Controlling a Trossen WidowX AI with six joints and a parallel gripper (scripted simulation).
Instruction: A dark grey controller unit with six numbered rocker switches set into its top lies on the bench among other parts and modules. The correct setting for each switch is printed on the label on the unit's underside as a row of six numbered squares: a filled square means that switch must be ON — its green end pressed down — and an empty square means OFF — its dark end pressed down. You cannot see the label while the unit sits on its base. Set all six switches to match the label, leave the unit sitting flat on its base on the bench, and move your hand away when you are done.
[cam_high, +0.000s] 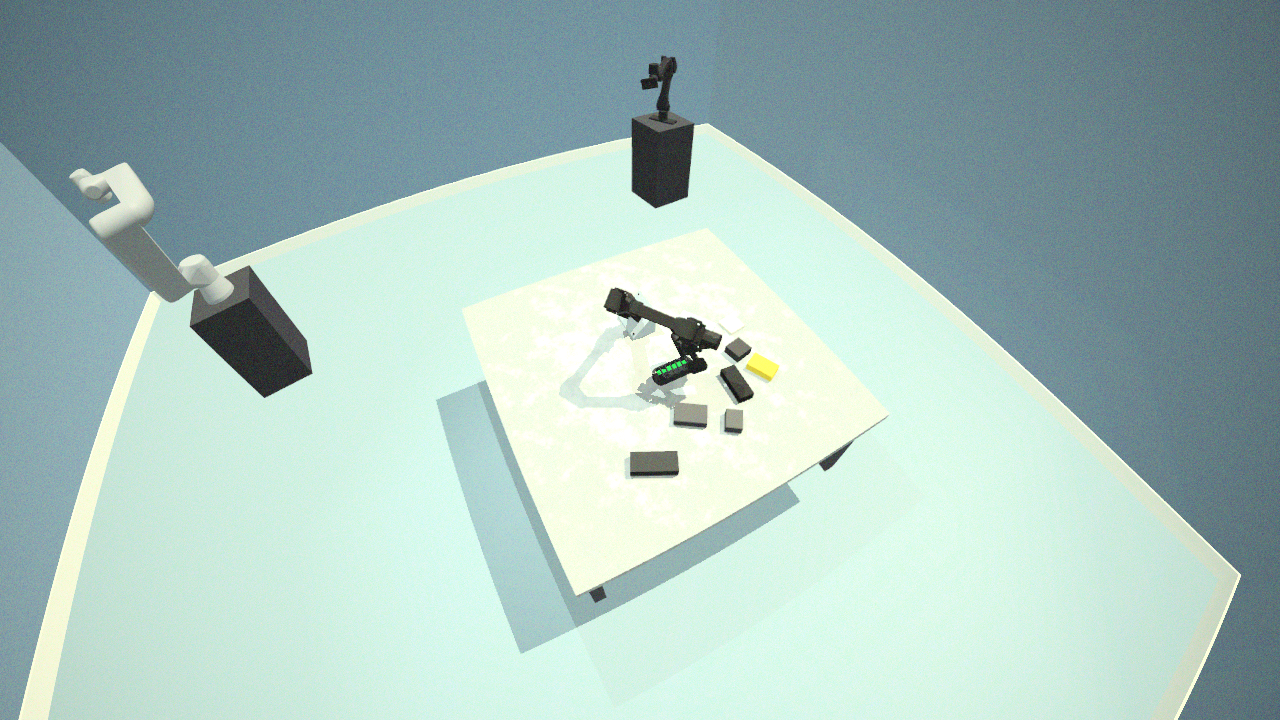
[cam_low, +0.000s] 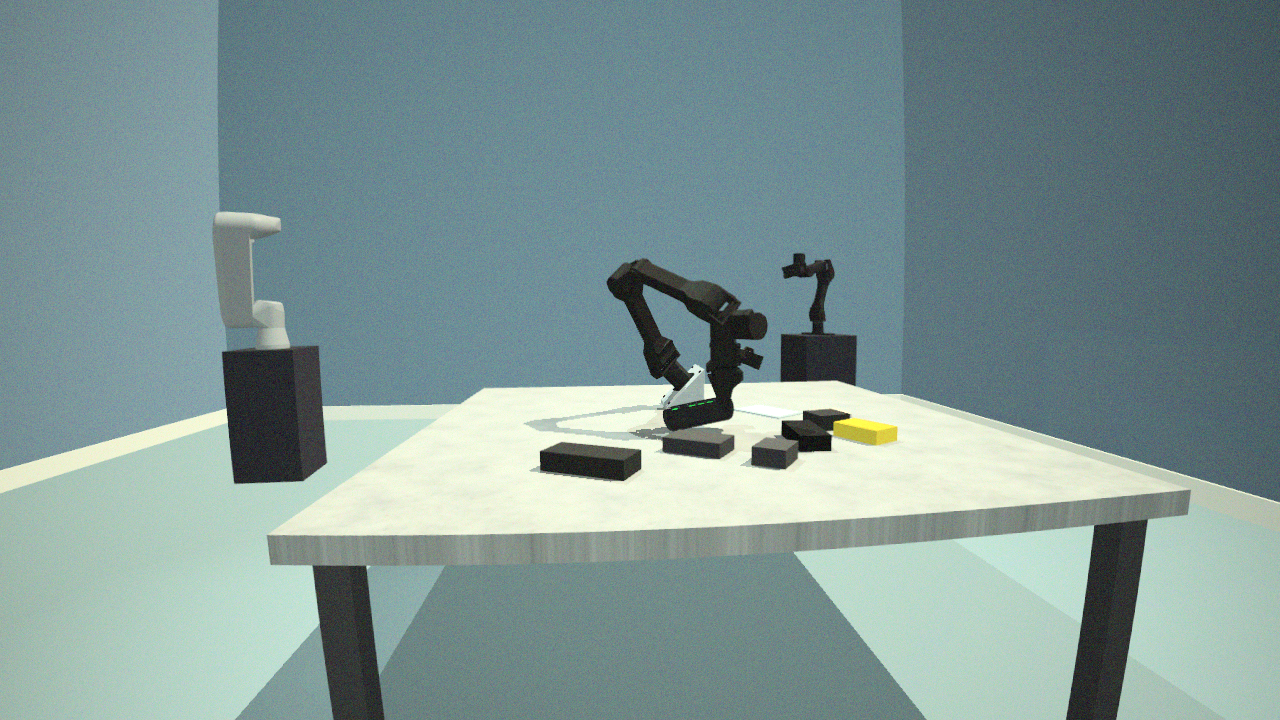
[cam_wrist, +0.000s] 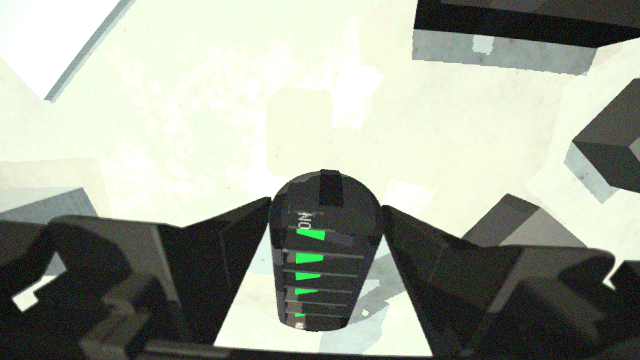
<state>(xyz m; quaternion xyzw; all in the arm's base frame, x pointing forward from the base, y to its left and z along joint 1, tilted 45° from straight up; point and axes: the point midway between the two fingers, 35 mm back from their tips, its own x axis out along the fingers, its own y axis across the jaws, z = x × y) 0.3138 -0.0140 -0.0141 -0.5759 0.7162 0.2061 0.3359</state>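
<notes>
The dark grey controller unit (cam_high: 665, 377) (cam_low: 696, 415) (cam_wrist: 342, 269) is held by one end, with its switch side up. In the exterior view it tilts slightly, the end away from my gripper lower. Its shadow lies below it on the bench (cam_high: 617, 528) (cam_low: 501, 514); whether the low end touches cannot be told. My gripper (cam_high: 697, 365) (cam_low: 726, 404) (cam_wrist: 326, 207) is shut on the unit, one finger on each side of its rounded end. Several green rocker ends and an "ON" mark show along one side. The switch numbers are not readable, and the underside label is hidden.
A long dark block (cam_high: 654, 462) (cam_low: 586, 460), a grey block (cam_high: 690, 414) (cam_low: 696, 443) and a small grey block (cam_high: 733, 420) (cam_low: 771, 454) lie nearest the exterior camera. A black block (cam_high: 735, 383) (cam_low: 805, 435), a yellow block (cam_high: 762, 366) (cam_low: 862, 431) and a small dark block (cam_high: 737, 348) lie beyond.
</notes>
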